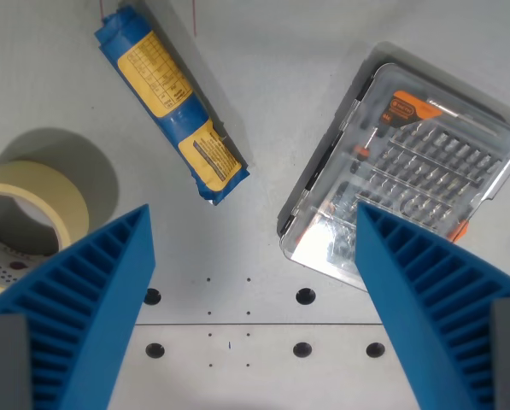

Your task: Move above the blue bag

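The blue bag [171, 101] is a long blue packet with yellow labels. It lies flat and slanted at the upper left of the wrist view. My gripper [253, 218] is open and empty, its two blue ribbed fingers [88, 307] at the bottom left and bottom right. The bag's lower end lies just above and left of the gap between the fingertips. Most of the bag is off to the upper left of the gripper.
A clear plastic case of screwdriver bits [408, 175] lies at the wrist view's right, partly behind the right finger. A roll of beige tape [24, 218] sits at the left edge. The grey table [255, 282] has bolt holes.
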Available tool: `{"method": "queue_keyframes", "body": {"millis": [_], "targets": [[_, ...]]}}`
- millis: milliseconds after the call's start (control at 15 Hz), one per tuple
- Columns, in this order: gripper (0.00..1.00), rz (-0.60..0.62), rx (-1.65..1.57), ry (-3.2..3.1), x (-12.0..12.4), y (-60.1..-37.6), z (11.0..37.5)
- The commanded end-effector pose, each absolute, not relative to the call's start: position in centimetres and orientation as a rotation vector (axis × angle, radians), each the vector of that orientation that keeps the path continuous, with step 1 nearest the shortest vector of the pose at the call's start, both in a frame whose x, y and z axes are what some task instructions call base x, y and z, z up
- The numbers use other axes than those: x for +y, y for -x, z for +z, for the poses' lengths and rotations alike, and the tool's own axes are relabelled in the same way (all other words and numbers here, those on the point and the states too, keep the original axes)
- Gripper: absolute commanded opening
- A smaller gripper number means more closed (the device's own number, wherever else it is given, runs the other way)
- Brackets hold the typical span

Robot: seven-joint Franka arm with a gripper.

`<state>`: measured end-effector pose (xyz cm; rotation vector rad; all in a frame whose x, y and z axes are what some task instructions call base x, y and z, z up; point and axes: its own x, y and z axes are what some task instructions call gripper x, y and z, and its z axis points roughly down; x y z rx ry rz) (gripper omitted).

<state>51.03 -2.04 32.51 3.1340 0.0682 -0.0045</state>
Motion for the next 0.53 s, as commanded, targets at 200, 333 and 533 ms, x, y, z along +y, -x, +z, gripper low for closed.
{"method": "queue_keyframes", "body": {"millis": [200,333,533], "targets": [[1.0,0.0,0.069,-3.134,-2.04,-51.02,32.63],[1.0,-0.001,0.077,-3.134,-2.04,-51.02,32.61],[1.0,-0.002,0.103,-3.133,-1.99,-51.03,32.48]]}}
